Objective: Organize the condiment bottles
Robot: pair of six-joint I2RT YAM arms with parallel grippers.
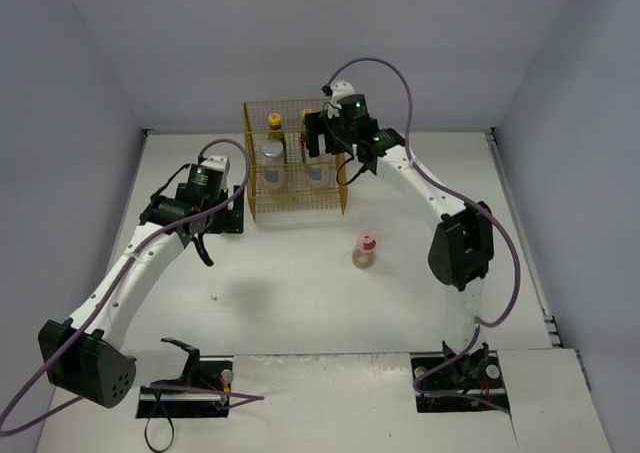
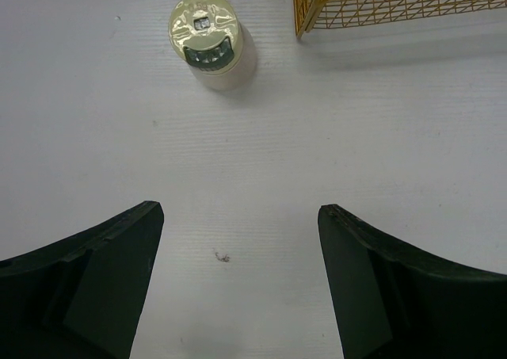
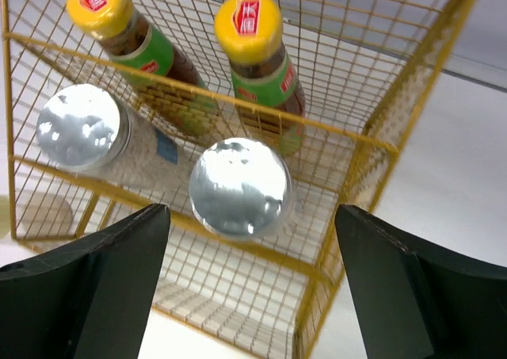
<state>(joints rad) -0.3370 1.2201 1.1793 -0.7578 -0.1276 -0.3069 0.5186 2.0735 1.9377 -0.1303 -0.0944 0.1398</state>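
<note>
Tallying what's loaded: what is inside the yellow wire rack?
In the yellow wire rack: two dark bottles with yellow caps at the back, two pale silver-lidded jars in front. The open right gripper's black fingers are over its upper right part.

My right gripper [image 3: 249,212] hangs, jaws wide, over the yellow wire rack [image 3: 372,149]. Under it two silver-lidded jars [image 3: 238,186] and behind them two yellow-capped bottles [image 3: 249,26] block the way down. Only the near strip of the rack shows bare mesh floor. Before my left gripper [image 2: 239,208], jaws apart, the table [image 2: 356,121] is free up to the green-capped bottle [image 2: 204,30] and the rack corner, with a passage between them. The pink-capped bottle [image 1: 366,248] stands alone, with room on all sides.
</note>
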